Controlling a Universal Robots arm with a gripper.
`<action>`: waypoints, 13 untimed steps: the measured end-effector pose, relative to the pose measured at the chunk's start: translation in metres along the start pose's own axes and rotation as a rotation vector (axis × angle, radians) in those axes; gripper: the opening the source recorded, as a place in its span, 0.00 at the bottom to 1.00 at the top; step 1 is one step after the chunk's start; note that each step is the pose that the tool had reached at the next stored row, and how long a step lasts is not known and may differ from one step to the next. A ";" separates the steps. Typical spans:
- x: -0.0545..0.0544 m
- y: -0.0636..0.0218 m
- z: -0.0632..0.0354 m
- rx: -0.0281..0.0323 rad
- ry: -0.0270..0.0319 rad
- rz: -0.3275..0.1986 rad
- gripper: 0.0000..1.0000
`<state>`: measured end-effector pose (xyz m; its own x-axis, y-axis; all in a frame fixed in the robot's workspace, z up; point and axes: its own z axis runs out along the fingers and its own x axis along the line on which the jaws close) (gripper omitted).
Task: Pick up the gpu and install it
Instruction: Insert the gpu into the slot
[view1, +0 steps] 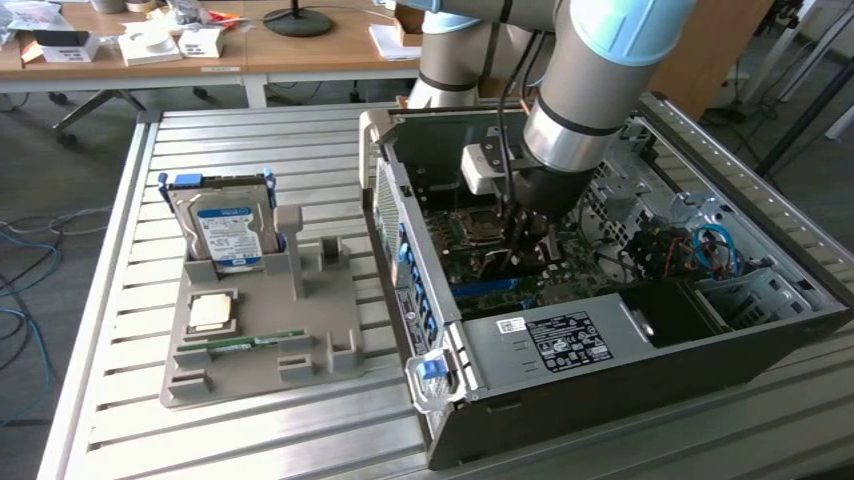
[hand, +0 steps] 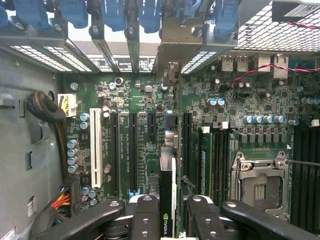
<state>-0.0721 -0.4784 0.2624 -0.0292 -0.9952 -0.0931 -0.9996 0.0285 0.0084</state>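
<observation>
Down inside the computer case (view1: 641, 390), my wrist blocks the exterior view and my gripper (view1: 527, 252) is half lost in shadow. In the wrist view the gpu (hand: 167, 195) shows edge-on only, cut off at the picture's edge with my fingers (hand: 145, 217). Seated in a slot? Can't tell. Hard drive (view1: 227, 232) label print is too small to read.

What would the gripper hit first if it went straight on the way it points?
Probably the green motherboard: the gripper points straight at it, with the gpu it holds leading; depth is unclear.
</observation>
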 end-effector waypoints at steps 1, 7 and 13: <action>0.000 0.0003 0.0002 0.0000 0.0001 0.000 0.26; 0.000 0.0009 0.0010 0.0001 0.0002 0.000 0.26; -0.001 0.0015 0.0013 0.0000 0.0006 0.000 0.26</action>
<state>-0.0736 -0.4777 0.2612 -0.0291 -0.9953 -0.0924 -0.9996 0.0285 0.0084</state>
